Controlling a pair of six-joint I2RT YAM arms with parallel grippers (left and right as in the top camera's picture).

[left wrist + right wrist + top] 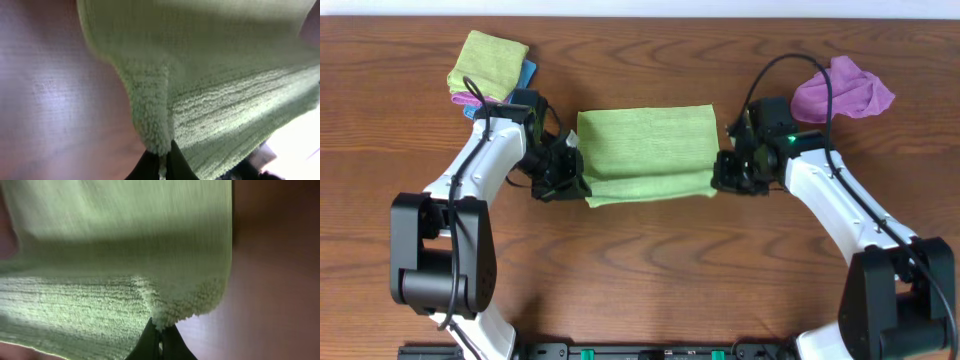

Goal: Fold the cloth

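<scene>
Widest free lane: near side of table (640,275) btwn the two arms, bare wood. Far strip behind green cloth (645,140) also bare but narrower. Far-left blocked by stack of folded cloths (488,68), just beside L arm's wrist + cable. Far-right blocked by crumpled purple cloth (845,92); R arm's cable crosses it in overhead. Both short ends of green cloth are taken: left gripper (575,180) and right gripper (720,175) each pinch a near corner. Wrist cams show bare wood outboard of each corner.

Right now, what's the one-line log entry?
green cloth: mid-fold | left gripper: shut on near corner | right gripper: shut on near corner
</scene>
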